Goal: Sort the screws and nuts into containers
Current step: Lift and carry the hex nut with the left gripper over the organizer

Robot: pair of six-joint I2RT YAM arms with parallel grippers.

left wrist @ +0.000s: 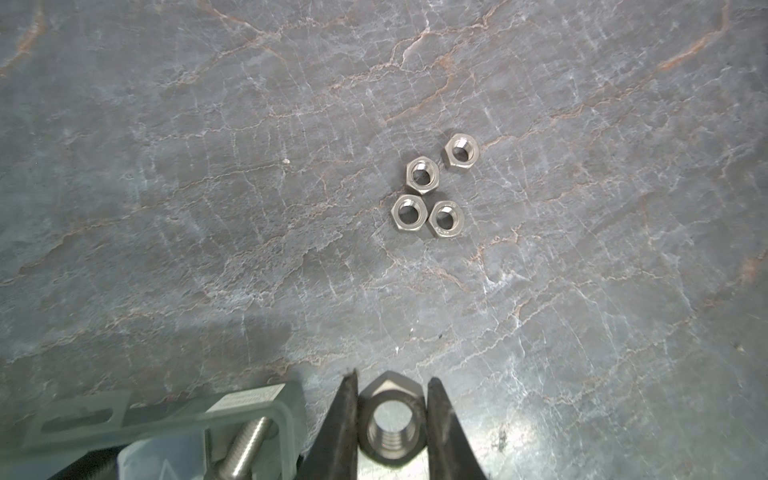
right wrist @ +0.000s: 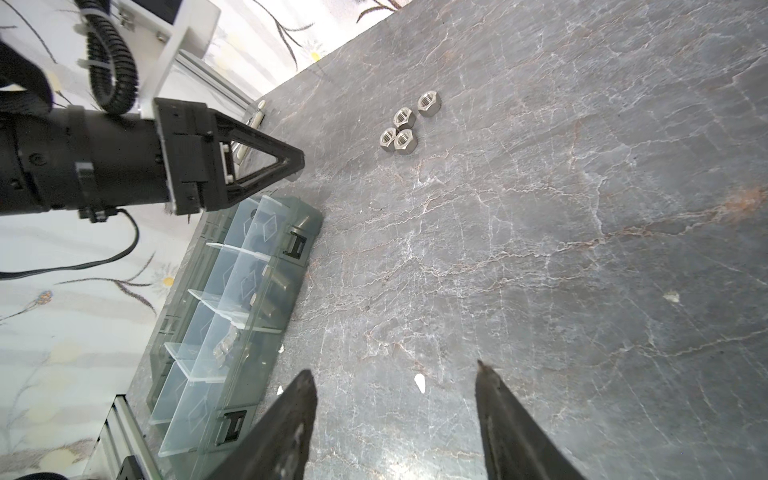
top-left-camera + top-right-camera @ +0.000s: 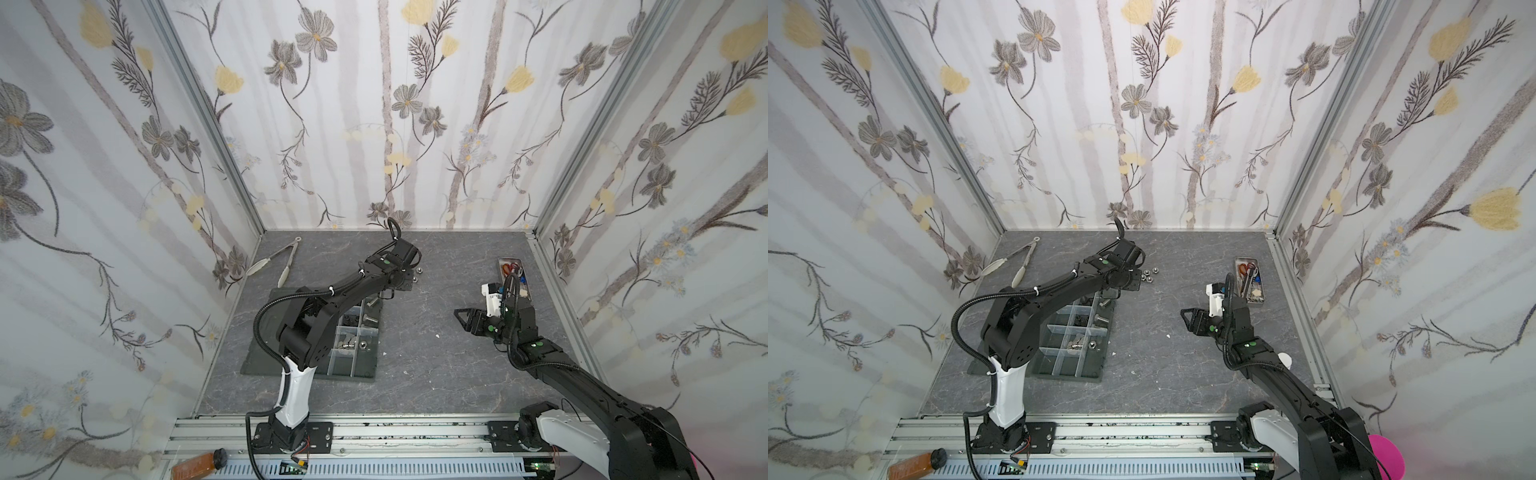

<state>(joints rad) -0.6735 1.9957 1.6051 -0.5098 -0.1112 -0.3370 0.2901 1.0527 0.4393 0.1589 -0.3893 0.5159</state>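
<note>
My left gripper (image 1: 392, 378) is shut on a silver hex nut (image 1: 390, 428), held by its flats a little above the table. Several loose silver nuts (image 1: 432, 187) lie in a cluster beyond it, also showing in a top view as nuts (image 3: 1148, 276) and in the right wrist view as nuts (image 2: 405, 124). The dark grey organiser tray (image 3: 365, 376) with clear-walled containers lies under the left arm. A silver screw (image 1: 245, 449) lies in its end cell beside the gripper. My right gripper (image 2: 395, 370) hovers open and empty over bare table to the tray's right.
Metal tongs (image 3: 278, 259) lie at the back left. A narrow metal tray of mixed small items stands at the back right, behind the right arm. Small white specks (image 2: 419, 382) dot the table. A brown bottle (image 3: 195, 463) lies on the front rail.
</note>
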